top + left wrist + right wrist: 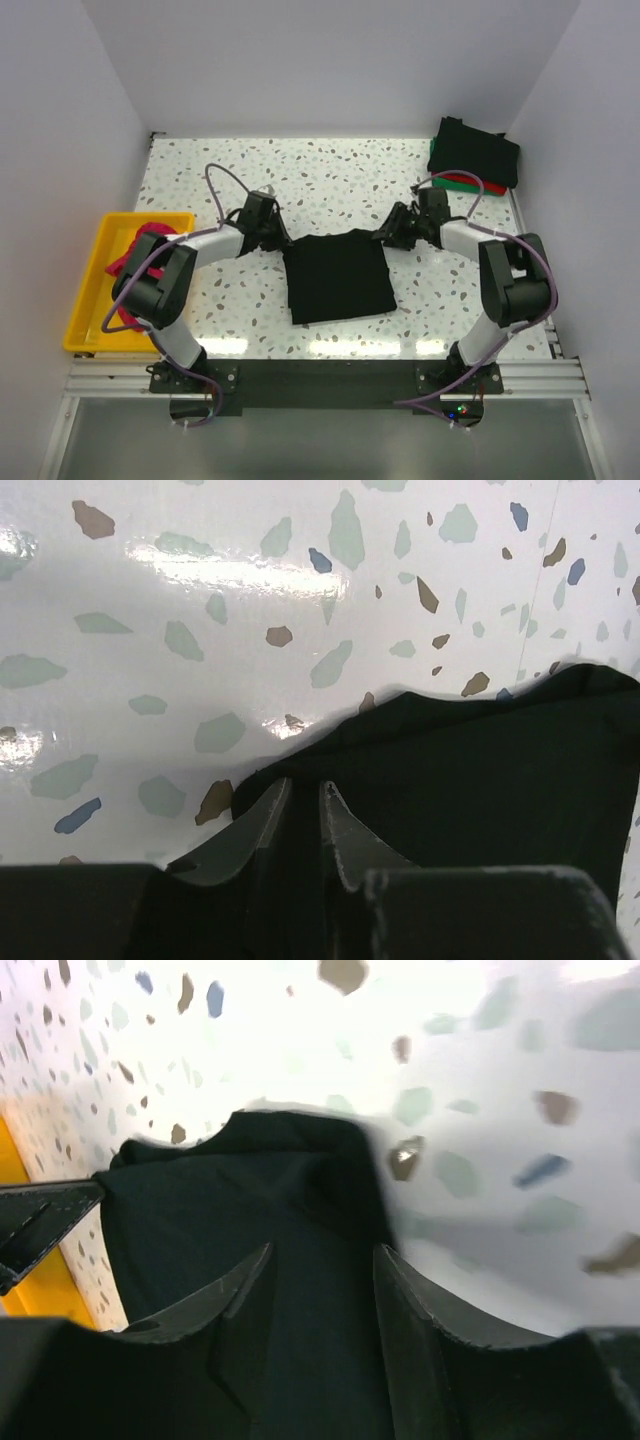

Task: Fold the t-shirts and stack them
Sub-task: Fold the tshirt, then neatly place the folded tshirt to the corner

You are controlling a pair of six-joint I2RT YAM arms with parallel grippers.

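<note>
A black t-shirt (338,275) lies folded into a rough square in the middle of the table. My left gripper (275,235) is low at its far left corner. In the left wrist view its fingertips (305,783) stand a narrow gap apart over the edge of the black cloth (480,770), which lies flat. My right gripper (390,228) is at the far right corner. It is open (324,1248), with the shirt (230,1200) flat beneath and nothing pinched. Magenta and red t-shirts (135,248) lie crumpled in a tray.
The yellow tray (85,300) sits at the left table edge. A stack of folded shirts (473,152), black on top with red and green under it, stands at the back right corner. White walls close in three sides of the speckled table (330,175).
</note>
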